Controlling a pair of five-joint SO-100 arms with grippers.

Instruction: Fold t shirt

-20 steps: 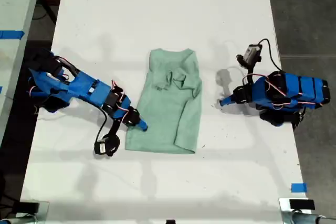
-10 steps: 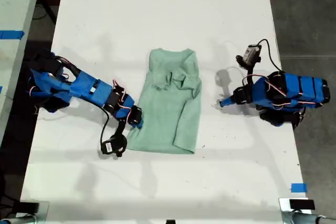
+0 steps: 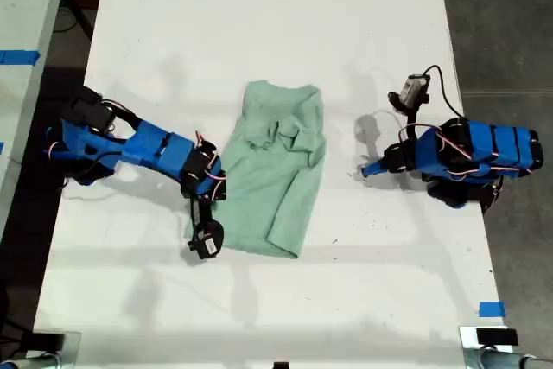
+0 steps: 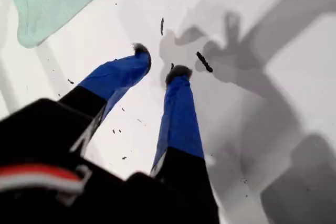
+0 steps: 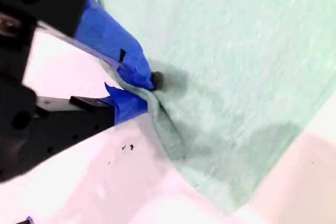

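Mint-green t shirt (image 3: pixel 278 168) pinched at its edge by my second gripper (image 3: pixel 210 189).

Blue-taped arm at the exterior view's left reaches onto the garment's near edge; in the second wrist view its jaws are clamped on a gathered fold of the t shirt (image 5: pixel 226 77). The cloth lies wrinkled at the centre of the white table (image 3: pixel 259 23), collar toward the far side. At the exterior view's right, my first gripper (image 3: pixel 365 169) rests on bare tabletop, well apart from the cloth, jaws slightly apart and holding nothing. Dark grey floor (image 3: pixel 501 23) borders the table.
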